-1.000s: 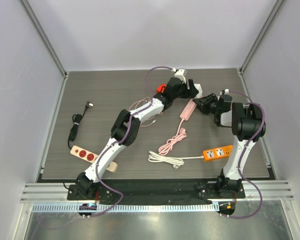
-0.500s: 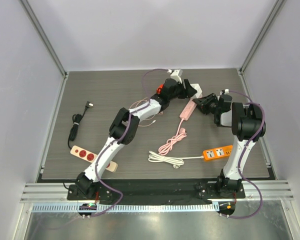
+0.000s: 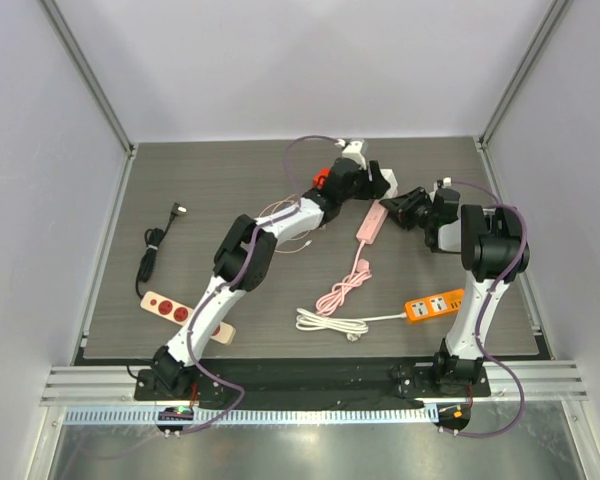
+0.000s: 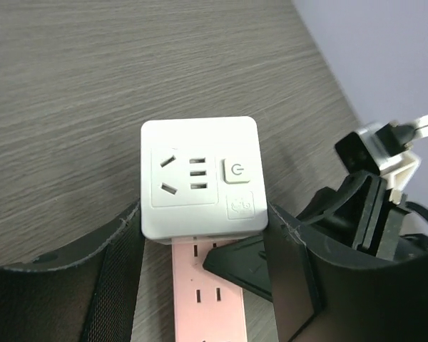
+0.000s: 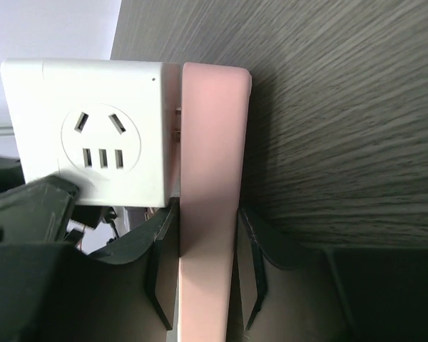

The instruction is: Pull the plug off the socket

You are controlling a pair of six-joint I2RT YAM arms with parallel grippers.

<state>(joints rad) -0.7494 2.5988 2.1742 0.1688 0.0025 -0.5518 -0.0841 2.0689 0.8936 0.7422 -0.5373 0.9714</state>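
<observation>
Gripping the white plug (image 4: 198, 174) with our left gripper (image 4: 203, 235), we clamp our right gripper (image 5: 207, 278) on the pink socket strip (image 5: 212, 164), far middle of the table (image 3: 200, 180); the plug sits on the strip's end

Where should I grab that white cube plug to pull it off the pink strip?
Pinch the white cube on its two flat opposite sides, coming from the face away from the pink strip, like the left gripper does. Those sides are parallel, and it plugs straight in, so probably pull straight out.
</observation>
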